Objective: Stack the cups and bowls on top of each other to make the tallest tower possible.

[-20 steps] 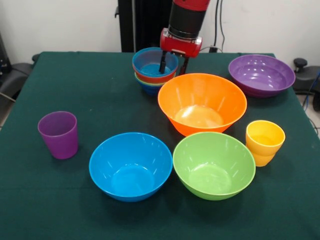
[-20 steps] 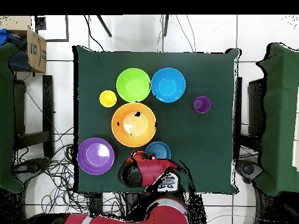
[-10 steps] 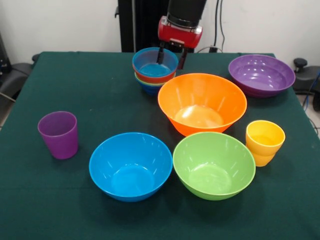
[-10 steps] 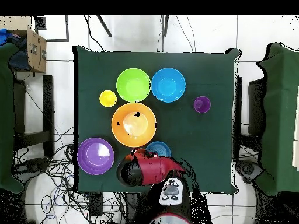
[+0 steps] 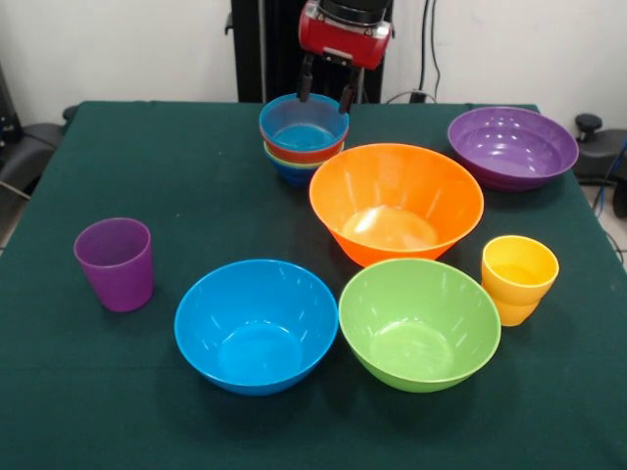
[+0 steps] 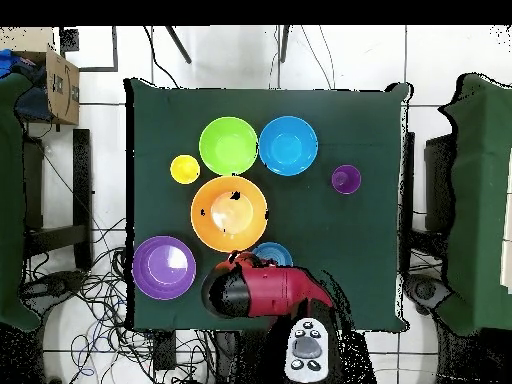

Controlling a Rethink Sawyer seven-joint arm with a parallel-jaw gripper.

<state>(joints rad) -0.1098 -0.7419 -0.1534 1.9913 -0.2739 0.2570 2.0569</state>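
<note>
Looking at the top middle of the front view, the gripper (image 5: 323, 88) hung just above the small stack (image 5: 302, 137), with its two black fingers spread apart and nothing between them. That stack had a light blue bowl (image 5: 304, 122) on top, then a red-orange one, a thin green rim and a dark blue one at the bottom, and it sat on the green table (image 5: 176, 176) just behind the big orange bowl (image 5: 396, 201). Low in the frame sat the big blue bowl (image 5: 256, 324) and the big green bowl (image 5: 419, 322), side by side. The purple bowl (image 5: 512, 146) was at the upper right, the purple cup (image 5: 116, 262) at the left, and the yellow cup (image 5: 517, 277) at the right. All of these looked like shiny plastic, so they were likely light, stiff and a bit slippery, and not easy to break. A good place to hold a bowl would be its thin rim, one finger inside and one outside. The cups were narrow, so they could also be pinched on the rim. Only the red wrist and the fingers showed at the top edge, pointing straight down. From overhead, the red arm (image 6: 262, 293) covered most of the stack at the bottom middle.
</note>
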